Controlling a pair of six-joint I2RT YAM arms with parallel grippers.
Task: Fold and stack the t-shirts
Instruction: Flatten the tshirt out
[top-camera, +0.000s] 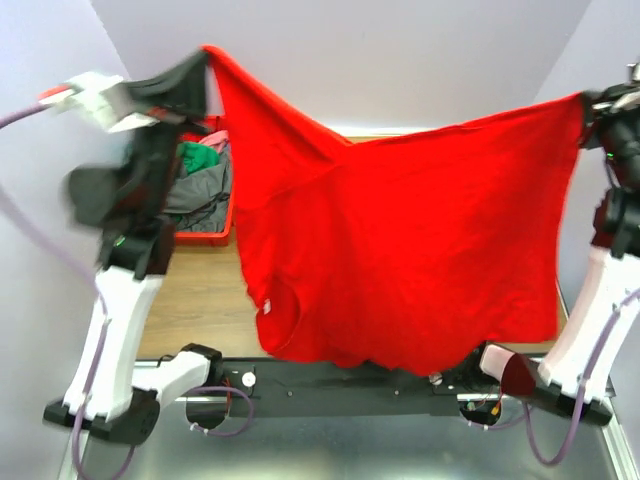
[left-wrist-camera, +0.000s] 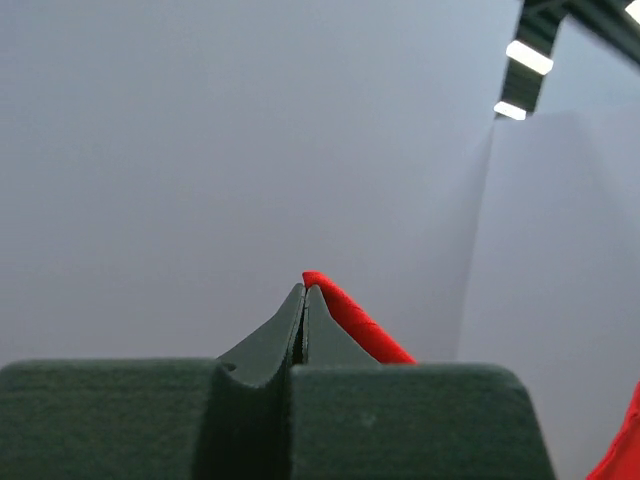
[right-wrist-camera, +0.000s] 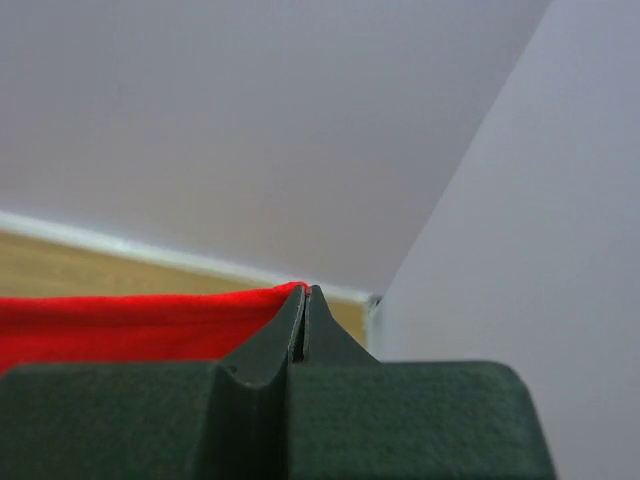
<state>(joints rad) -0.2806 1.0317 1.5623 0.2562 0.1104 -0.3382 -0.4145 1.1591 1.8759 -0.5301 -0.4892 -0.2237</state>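
Nearest you, the lowest fold of the red t-shirt (top-camera: 400, 250) sags over the dark rail (top-camera: 330, 385) between the arm bases; you cannot tell whether it touches. The shirt is plain, bright, soft cloth, hanging in the air as one wide sheet above the table (top-camera: 200, 300). It is stretched along its top edge and loose and rippled below, with a diagonal crease falling from the upper left corner. A small white neck label (top-camera: 265, 307) shows low on its left side.

Your left gripper (left-wrist-camera: 303, 290) has its dark, matte, wedge-shaped fingers pressed together on the upper left corner, with a tongue of red poking out at the tips. Your right gripper (right-wrist-camera: 305, 292) is likewise pinched tight on the upper right corner.

Further back the table is pale wood grain. At its far left sits a rigid red plastic crate (top-camera: 205, 238), holding a crumpled green shirt (top-camera: 198, 157) and a grey shirt (top-camera: 200, 195). Behind everything stands a smooth pale wall (top-camera: 400, 50).
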